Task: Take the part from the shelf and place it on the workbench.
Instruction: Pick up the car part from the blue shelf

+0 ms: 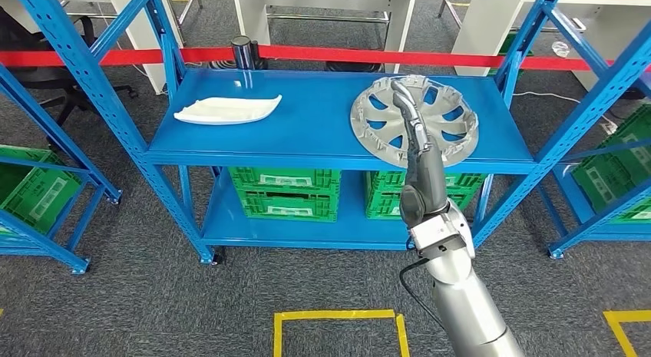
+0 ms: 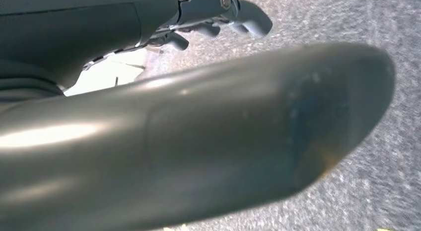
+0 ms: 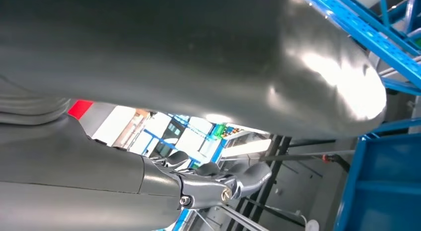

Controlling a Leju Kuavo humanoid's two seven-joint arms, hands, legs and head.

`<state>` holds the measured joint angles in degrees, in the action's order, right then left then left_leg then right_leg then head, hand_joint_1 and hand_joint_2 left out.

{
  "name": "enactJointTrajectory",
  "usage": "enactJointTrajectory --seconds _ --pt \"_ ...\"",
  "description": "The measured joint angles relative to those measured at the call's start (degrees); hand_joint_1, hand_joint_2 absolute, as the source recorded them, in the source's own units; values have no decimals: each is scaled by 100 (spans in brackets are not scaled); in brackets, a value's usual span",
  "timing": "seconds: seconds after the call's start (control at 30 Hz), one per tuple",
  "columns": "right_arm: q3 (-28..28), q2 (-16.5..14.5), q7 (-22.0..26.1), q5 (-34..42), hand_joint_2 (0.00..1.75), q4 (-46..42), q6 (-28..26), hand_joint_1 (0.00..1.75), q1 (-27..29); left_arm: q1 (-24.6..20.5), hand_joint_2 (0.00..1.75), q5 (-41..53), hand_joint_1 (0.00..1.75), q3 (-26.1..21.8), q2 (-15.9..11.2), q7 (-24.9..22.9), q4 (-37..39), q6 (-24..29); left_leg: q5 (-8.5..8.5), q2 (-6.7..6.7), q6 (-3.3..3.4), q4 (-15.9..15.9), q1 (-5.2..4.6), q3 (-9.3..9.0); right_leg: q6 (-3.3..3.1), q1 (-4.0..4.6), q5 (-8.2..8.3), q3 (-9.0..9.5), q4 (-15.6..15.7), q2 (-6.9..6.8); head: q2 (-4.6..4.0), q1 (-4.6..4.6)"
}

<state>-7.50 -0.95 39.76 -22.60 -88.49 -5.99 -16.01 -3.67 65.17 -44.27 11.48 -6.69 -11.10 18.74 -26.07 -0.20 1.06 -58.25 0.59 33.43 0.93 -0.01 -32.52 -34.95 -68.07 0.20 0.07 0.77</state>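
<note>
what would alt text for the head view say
The robot's right hand reaches out over a silver hubcap lying on the top of a blue shelf, with a white plastic part further left. Green crates sit on the lower shelf, above grey carpet with yellow floor tape.

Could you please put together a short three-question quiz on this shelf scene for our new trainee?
1. True or false: the right robot hand reaches over the silver wheel cover on the blue shelf.
2. Which thing lies on the same shelf top, left of the wheel cover? A) a white curved part B) a red box C) a yellow cup
3. Fill in: the crates under the shelf top are ____ in colour.

Key: 1 true; 2 A, the white curved part; 3 green.
</note>
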Motion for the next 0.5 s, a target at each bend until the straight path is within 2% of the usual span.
enactJointTrajectory --seconds 0.03,0.07,0.1,0.13,0.2,0.23,0.27,0.3,0.33,0.4,0.43,0.47,0.5 --pt "0 0 -1 1 0 -1 1 0 13 -3 0 7 0 -2 -1 4 0 -2 -33 -3 10 0 -1 -25 17 -3 -143 -266 -357 -1 0 -9" --pt "0 0 -4 -1 0 -1 1 0 33 0 0 11 0 -3 -1 7 0 -4 -66 -7 12 -1 -2 -53 22 -5 -233 -469 -578 -1 0 -11" --pt "0 1 -8 -4 0 -1 1 0 50 6 0 16 0 -3 -2 9 0 -8 -105 -12 8 -1 -3 -94 17 -4 -214 -586 -618 -1 0 -16" --pt "0 1 -12 -8 0 -1 2 0 61 12 0 18 0 -4 -2 4 0 -14 -148 -16 -1 -1 -6 -147 -2 -2 -66 -599 -460 -1 0 -21" --pt "0 1 -16 -18 0 0 4 0 65 18 0 26 0 -5 -1 -4 1 -25 -241 -19 -25 1 -12 -256 -78 18 492 -386 295 -3 0 -28" --pt "0 1 -16 -23 0 4 5 0 61 16 0 30 0 -6 1 -2 2 -31 -281 -22 -46 -1 -18 -300 -115 42 652 -280 623 -6 0 -26" --pt "0 1 -20 -33 0 9 9 0 55 10 0 35 0 -6 3 7 2 -37 -322 -25 -75 3 -22 -321 -148 65 718 -208 841 -5 0 -26" --pt "-1 1 -22 -43 0 15 13 0 48 6 0 38 0 -6 7 16 2 -45 -343 -27 -109 -3 -26 -349 -173 83 716 -171 941 -4 0 -28" --pt "-1 1 -27 -57 44 22 17 0 35 4 0 40 0 -6 9 24 1 -51 -345 -28 -149 -23 -34 -380 -193 90 661 -147 948 -1 0 -28" --pt "-1 -2 -38 -107 131 33 28 0 -9 6 0 46 0 -6 10 18 1 -58 -364 -20 -216 -118 -37 -422 -256 61 703 -21 989 5 0 -34" --pt "0 -4 -46 -140 175 42 34 0 -49 0 0 50 0 -6 10 11 1 -59 -409 -15 -243 -253 -38 -374 -294 45 690 49 998 4 0 -20" --pt "-1 -7 -54 -173 175 52 40 0 -94 -11 0 54 0 -6 9 5 1 -59 -499 -12 -266 -472 -34 -263 -324 33 666 116 1006 1 0 -7" --pt "-3 -10 -64 -204 175 70 50 0 -141 -24 0 57 0 -6 10 17 1 -59 -630 -10 -288 -794 -29 -69 -348 29 629 161 1011 -4 0 7"
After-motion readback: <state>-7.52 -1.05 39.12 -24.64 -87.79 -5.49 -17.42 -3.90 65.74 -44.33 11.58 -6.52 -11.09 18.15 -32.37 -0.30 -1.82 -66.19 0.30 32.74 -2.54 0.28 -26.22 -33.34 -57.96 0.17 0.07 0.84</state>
